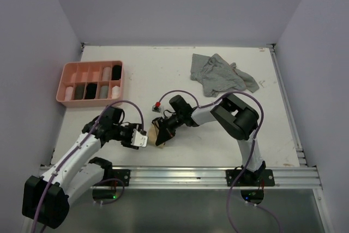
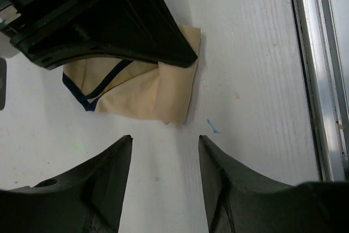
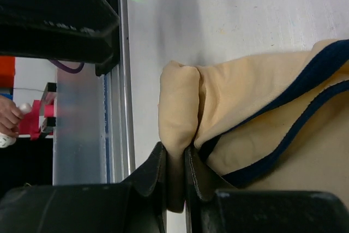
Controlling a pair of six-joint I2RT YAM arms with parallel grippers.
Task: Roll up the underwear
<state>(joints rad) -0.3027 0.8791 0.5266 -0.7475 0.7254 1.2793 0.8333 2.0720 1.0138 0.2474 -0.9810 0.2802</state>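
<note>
A beige underwear (image 1: 154, 131) with dark trim lies partly folded on the white table, between my two grippers. My right gripper (image 3: 175, 155) is shut on its folded edge (image 3: 180, 107); a thick beige fold is pinched between the jaws. In the top view the right gripper (image 1: 162, 135) reaches in from the right. My left gripper (image 2: 165, 141) stands open with nothing between its fingers, a little short of the beige underwear (image 2: 147, 88). From above, the left gripper (image 1: 144, 136) sits just left of the garment. A grey striped underwear (image 1: 218, 75) lies crumpled at the back right.
A pink tray (image 1: 91, 65) with compartments stands at the back left and holds several rolled garments. A small red and black camera sits on the right gripper. A metal rail (image 1: 218, 175) runs along the near table edge, close to the beige underwear.
</note>
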